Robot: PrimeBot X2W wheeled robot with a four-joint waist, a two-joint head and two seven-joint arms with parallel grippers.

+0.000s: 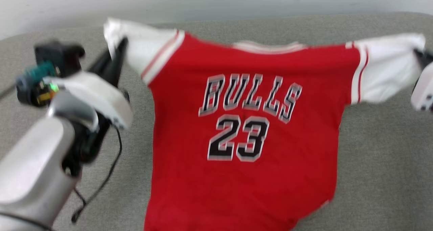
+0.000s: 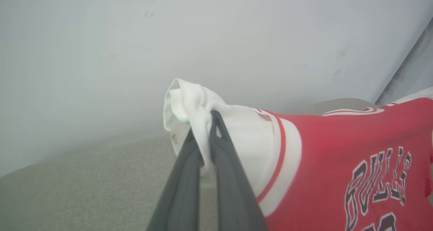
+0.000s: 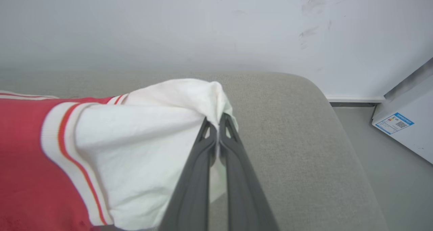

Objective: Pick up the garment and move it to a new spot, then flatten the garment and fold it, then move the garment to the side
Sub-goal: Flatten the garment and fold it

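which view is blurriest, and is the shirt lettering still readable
Head view is softest: motion smear on the left gripper and the garment, though its lettering reads. Left wrist view: lettering wavy, cropped at the frame edge. Right wrist view: sharpest, right gripper crisp.

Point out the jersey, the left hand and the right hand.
jersey (image 1: 243,183): head view, red body below the number.
left hand (image 2: 203,124): left wrist view, between fingertips shut on a white sleeve end.
right hand (image 3: 215,122): right wrist view, between fingertips shut on the other sleeve end.
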